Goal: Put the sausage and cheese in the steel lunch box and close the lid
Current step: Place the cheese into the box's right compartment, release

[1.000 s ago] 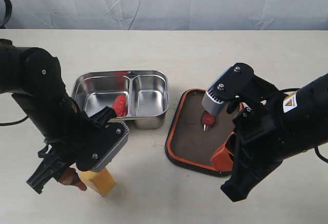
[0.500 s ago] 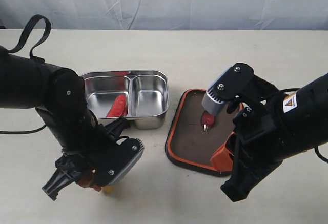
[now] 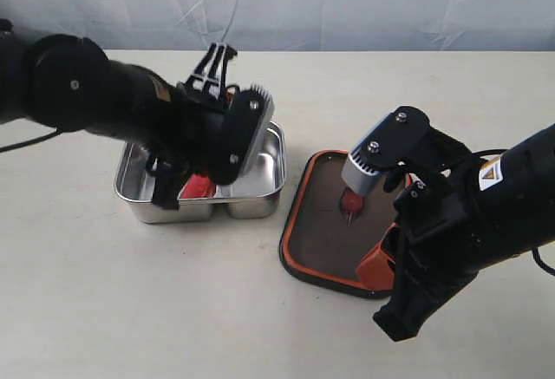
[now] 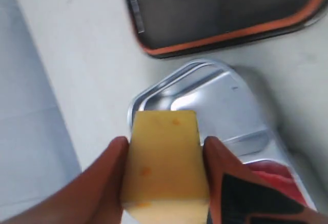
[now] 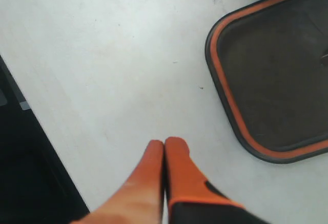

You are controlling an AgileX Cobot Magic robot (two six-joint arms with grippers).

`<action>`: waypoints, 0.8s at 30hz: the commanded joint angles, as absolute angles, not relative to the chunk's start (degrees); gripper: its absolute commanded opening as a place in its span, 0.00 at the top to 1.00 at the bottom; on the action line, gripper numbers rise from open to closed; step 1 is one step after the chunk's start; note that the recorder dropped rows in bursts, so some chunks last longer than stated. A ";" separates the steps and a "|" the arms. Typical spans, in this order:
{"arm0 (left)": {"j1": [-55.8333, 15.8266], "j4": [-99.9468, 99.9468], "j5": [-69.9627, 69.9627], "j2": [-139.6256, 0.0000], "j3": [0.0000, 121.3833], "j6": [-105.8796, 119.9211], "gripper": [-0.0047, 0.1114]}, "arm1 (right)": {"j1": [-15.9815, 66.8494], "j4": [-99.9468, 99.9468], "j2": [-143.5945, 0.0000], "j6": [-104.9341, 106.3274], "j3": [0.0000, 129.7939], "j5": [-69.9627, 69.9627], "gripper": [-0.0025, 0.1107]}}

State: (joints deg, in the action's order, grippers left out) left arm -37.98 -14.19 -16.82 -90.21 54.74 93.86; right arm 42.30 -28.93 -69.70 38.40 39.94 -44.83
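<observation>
The yellow cheese (image 4: 164, 162) is clamped between the orange fingers of my left gripper (image 4: 165, 142), which is shut on it just above the steel lunch box (image 4: 220, 103). In the exterior view the left arm covers much of the box (image 3: 132, 190), and the cheese is hidden there. The red sausage (image 3: 199, 187) lies in the box's larger compartment, also seen as the red sausage (image 4: 274, 171). The dark lid (image 3: 323, 227) lies to the right of the box, orange seal up, valve tab (image 3: 350, 201) at its centre. My right gripper (image 5: 164, 143) is shut and empty, hovering over the table beside the lid (image 5: 279, 75).
The pale table (image 3: 217, 310) carries only the box and lid. A grey cloth backdrop (image 3: 347, 6) hangs behind the far edge. The right arm's black body (image 3: 468, 223) overhangs the lid's right side.
My left arm lifted the cheese off the table's front left and carried it back over the lunch box. The right arm, the lid and the sausage stayed put.
</observation>
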 commanded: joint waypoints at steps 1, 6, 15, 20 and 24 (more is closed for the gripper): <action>-34.78 -16.60 -13.38 -93.66 58.54 90.32 0.96 | 42.41 -28.82 -69.61 38.32 39.73 -44.57 0.98; -34.37 -17.06 -11.42 -99.03 60.85 90.32 0.96 | 42.41 -28.80 -69.61 38.32 39.73 -44.43 0.98; -34.28 -21.22 -5.27 -108.96 64.06 90.02 0.96 | 42.41 -28.56 -68.62 36.00 39.73 -44.56 0.98; -34.28 -26.89 -3.32 -109.56 64.06 89.89 0.77 | 42.19 -27.84 -67.85 30.62 39.73 -44.36 0.98; -34.24 -31.04 -4.20 -109.56 64.06 89.89 0.44 | 41.96 -17.68 -67.13 13.15 39.73 -42.48 0.98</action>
State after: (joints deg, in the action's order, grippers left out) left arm -34.29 -28.48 -4.37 -109.70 63.52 90.48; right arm 42.30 -23.22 -67.67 21.70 39.94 -43.88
